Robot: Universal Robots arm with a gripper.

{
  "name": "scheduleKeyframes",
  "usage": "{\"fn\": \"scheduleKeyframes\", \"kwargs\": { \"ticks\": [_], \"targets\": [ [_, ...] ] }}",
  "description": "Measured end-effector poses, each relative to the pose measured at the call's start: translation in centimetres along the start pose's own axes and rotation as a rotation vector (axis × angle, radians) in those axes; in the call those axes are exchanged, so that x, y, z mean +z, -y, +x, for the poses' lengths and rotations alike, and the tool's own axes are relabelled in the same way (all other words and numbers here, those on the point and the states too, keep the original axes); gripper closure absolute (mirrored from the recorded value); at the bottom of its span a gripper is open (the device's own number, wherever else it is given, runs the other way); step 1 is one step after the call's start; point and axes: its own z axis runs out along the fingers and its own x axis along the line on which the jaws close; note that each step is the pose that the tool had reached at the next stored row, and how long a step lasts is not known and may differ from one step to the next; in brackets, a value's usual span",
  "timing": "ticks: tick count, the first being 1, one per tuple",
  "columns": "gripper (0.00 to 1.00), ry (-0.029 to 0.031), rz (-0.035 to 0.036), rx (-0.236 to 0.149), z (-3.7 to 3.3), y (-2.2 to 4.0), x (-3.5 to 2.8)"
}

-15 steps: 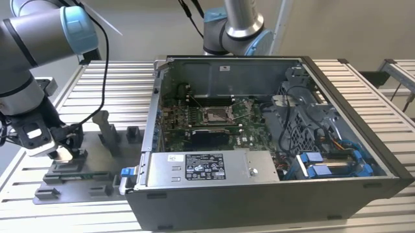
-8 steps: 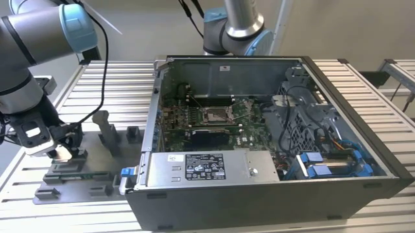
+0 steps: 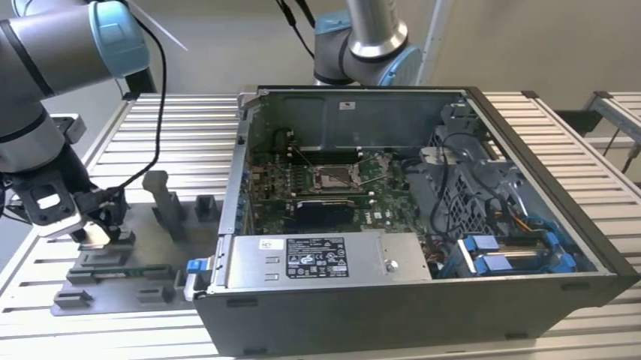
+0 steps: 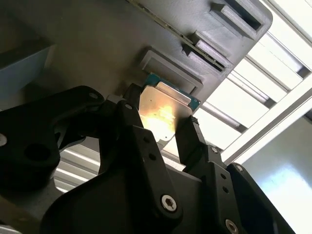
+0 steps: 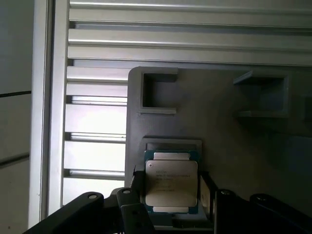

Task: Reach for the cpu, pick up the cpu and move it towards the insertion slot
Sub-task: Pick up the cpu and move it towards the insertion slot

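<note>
The tool (image 4: 161,130) held the cpu (image 5: 170,181), jaws closed on opposite edges, over the grey fixture (image 5: 234,146) at the exterior view's left. Light, stiff, thin, likely fragile: best held by its edges.

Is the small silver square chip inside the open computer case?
No, the chip is held in the gripper over the grey plastic plate on the slatted metal table.

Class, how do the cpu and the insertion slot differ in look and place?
The cpu is a plain pale square plate; the insertion slot has a shiny metal frame around a dark centre. The cpu is at the gripper, at the grey fixture outside the computer case; the insertion slot lies inside it. Both are square.
</note>
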Motion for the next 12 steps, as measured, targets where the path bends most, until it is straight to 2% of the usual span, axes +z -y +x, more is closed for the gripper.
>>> {"fn": "scheduleKeyframes", "kwargs": {
  "ticks": [12],
  "targets": [
    [1.0,0.0,0.0,0.0,0.02,-0.06,-0.97]
  ]
}}
